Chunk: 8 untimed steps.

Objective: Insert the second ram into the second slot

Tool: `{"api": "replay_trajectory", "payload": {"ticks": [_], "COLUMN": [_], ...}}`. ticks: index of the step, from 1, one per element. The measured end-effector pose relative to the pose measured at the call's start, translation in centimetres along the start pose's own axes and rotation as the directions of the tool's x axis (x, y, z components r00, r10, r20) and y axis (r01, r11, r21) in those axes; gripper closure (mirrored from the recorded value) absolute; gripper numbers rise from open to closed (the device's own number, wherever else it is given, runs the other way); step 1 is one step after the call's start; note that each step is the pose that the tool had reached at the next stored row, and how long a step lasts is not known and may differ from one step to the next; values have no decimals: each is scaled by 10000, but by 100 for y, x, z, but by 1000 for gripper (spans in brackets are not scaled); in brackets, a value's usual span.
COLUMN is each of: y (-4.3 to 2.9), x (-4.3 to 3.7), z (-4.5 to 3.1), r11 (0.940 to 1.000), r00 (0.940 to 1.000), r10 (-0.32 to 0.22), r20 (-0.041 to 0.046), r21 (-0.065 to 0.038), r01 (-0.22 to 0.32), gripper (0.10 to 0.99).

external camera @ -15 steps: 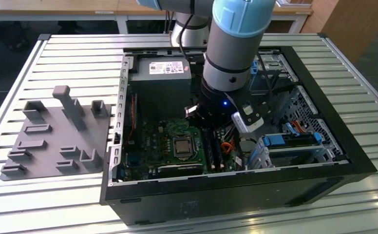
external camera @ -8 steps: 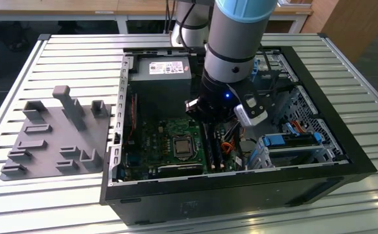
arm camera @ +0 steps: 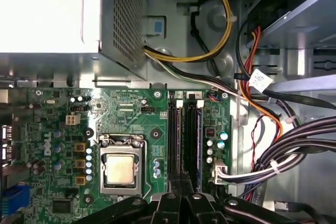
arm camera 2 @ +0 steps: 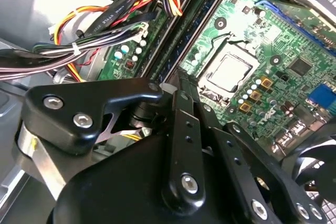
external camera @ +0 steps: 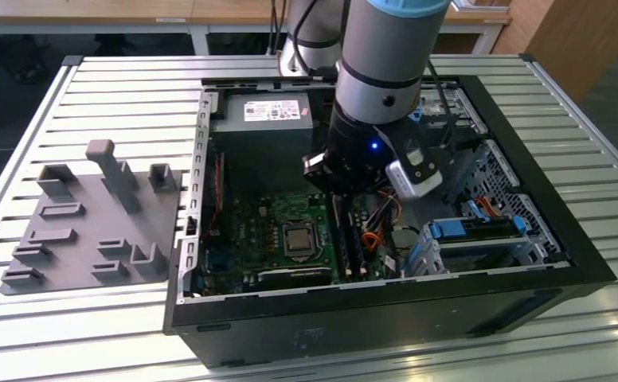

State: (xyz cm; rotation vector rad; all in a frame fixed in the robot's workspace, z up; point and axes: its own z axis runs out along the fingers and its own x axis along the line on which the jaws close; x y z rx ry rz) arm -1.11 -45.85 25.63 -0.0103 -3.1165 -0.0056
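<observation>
A thin memory stick stands on edge in one of the long black slots at the centre of the first wrist view, just beside the square processor socket on the green motherboard. The black gripper sits low at the bottom centre, its fingers drawn narrow over the slots' near end; whether they pinch anything cannot be told. In the exterior view, the arm reaches down into the open computer case at mid-frame, with a grey parts tray at left.

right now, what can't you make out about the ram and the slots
- Whether the second ram is seated: in the first wrist view the memory slots run under the gripper, which covers their near ends.
- Same spot in the exterior view: the arm stands over it.
- Second wrist view: the gripper's body blocks the slots' near part.
</observation>
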Motion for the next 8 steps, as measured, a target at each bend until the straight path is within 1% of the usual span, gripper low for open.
{"api": "replay_trajectory", "payload": {"ticks": [8], "y": [0], "x": [0], "z": [-10], "r11": [10000], "r00": [10000], "r10": [0], "r20": [-11], "r21": [1], "r01": [0], "gripper": [980]}}
